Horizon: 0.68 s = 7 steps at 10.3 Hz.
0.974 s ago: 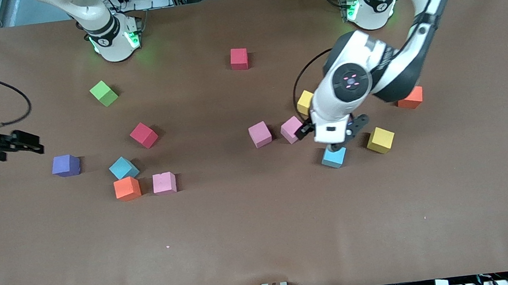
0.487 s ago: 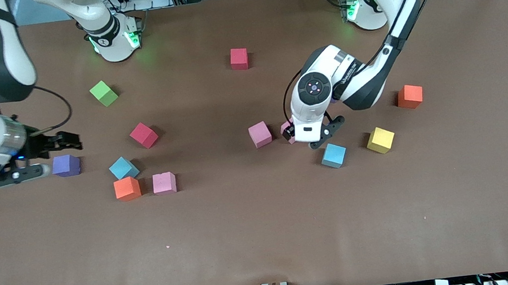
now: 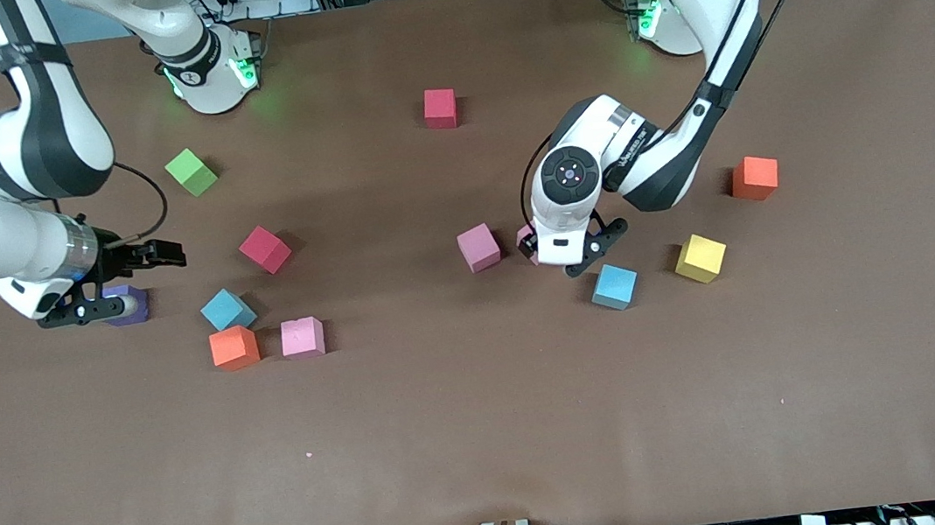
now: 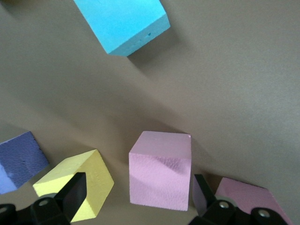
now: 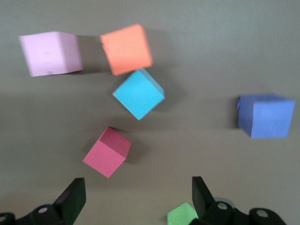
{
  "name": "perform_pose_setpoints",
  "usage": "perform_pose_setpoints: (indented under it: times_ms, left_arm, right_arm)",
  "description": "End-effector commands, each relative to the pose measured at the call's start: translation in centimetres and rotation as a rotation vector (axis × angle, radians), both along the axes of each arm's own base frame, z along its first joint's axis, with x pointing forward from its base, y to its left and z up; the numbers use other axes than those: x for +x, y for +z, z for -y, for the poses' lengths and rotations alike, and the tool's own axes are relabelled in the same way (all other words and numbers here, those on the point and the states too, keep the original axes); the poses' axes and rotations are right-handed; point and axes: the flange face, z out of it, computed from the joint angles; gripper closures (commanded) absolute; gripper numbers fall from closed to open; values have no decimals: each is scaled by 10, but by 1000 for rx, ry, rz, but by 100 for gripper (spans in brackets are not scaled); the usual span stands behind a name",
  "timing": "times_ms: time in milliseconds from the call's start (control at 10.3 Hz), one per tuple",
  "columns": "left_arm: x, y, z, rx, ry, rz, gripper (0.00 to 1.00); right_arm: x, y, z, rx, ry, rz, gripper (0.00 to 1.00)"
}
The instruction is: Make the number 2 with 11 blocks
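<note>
The cubes lie scattered and no digit shape shows. My left gripper is open above a pink cube. In the left wrist view that pink cube sits between the fingers of the left gripper, with a yellow cube and a second pink cube beside it. My right gripper is open and empty over the table by the purple cube. In the right wrist view, the right gripper has the lime-green cube partly in view between its fingers and the purple cube to one side.
Near the right gripper lie a red cube, a light blue cube, an orange cube, a pink cube and the lime-green cube. Near the left gripper lie light blue, yellow and orange cubes.
My left gripper moved from over the light blue cube to the pink cube and came down toward it. My right arm swung in from the table's end to the purple cube.
</note>
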Motion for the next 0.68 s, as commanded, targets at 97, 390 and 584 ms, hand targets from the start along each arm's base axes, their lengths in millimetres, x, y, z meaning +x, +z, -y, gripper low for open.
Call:
perform_pose_setpoints:
  times_ms: [97,390,584]
  left_arm:
    - [-4,-13,4,-15,11,41,0]
    - [-7,-26,5,-25,10,39,0]
    - [-5,-33,4,-35,16,40,0]
  right_arm:
    - [-13,3,-45,-83,-330,-21,0]
    - [-15,-21,-47,-136,-485,-72,0]
    - [-25,-41,-29,-73,-583,-107,0]
